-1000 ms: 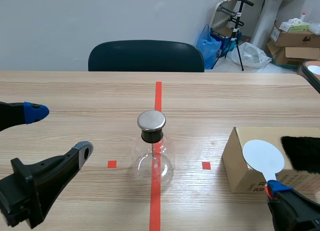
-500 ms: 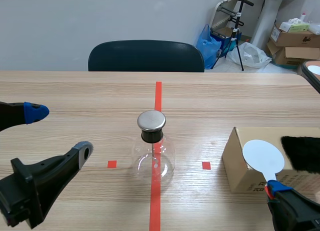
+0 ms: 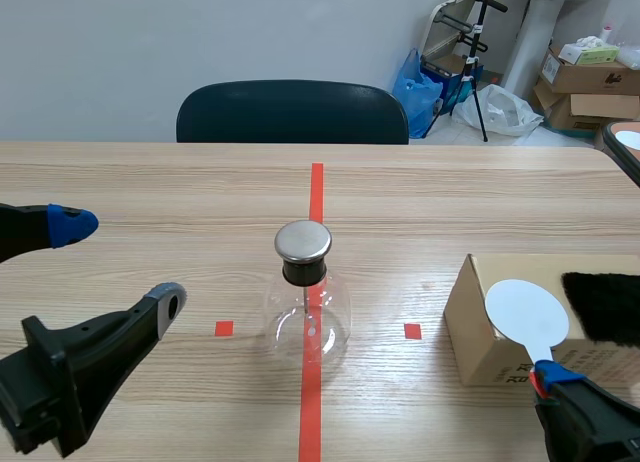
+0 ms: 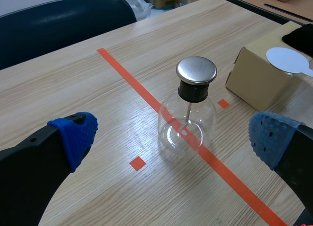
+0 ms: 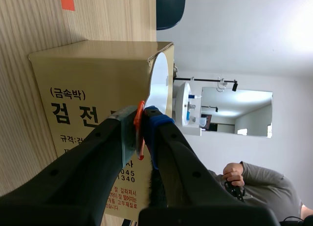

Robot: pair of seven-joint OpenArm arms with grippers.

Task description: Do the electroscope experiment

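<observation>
The electroscope, a round glass flask (image 3: 308, 317) with a metal cap (image 3: 303, 240) and a rod inside, stands upright on the red centre tape. In the left wrist view the flask (image 4: 188, 121) is ahead of my left gripper (image 4: 172, 138), whose blue pads are wide apart with nothing between them. In the scene view the left gripper (image 3: 118, 264) hangs open to the flask's left. My right gripper (image 3: 548, 382) is shut on the red handle of a white disc paddle (image 3: 527, 314), which rests against the cardboard box (image 3: 478, 342). Close up, the right gripper (image 5: 142, 121) pinches the paddle (image 5: 159, 84).
A black fur pad (image 3: 605, 304) lies on top of the box (image 4: 259, 84) at the right. A dark chair (image 3: 292, 110) stands behind the far table edge. A person (image 5: 249, 179) shows far off in the right wrist view. Boxes and bags sit in the back right corner.
</observation>
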